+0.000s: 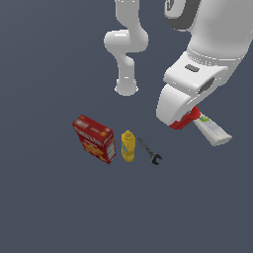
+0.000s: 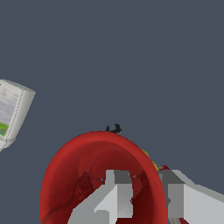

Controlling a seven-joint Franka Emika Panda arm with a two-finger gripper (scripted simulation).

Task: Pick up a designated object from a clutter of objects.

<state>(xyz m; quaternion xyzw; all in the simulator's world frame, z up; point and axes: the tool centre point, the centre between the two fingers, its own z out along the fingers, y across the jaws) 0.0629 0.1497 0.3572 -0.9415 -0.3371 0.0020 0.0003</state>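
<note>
— How does the pincer (image 2: 144, 192) stand?
— Clamped on the red cup's (image 2: 87, 175) wall, one finger (image 2: 118, 197) inside.
— And the cup?
— Beside the white bottle (image 1: 213, 129); the wrench (image 1: 150, 152), yellow bottle (image 1: 128, 146) and red box (image 1: 94, 139) lie apart on the desk (image 1: 49, 207).

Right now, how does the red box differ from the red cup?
The box is bigger, flat-sided and printed; the cup is smaller, rounded and plain. The box stands free beside the yellow bottle; the cup sits under the hand, one finger inside its rim, one outside. Both are red.
</note>
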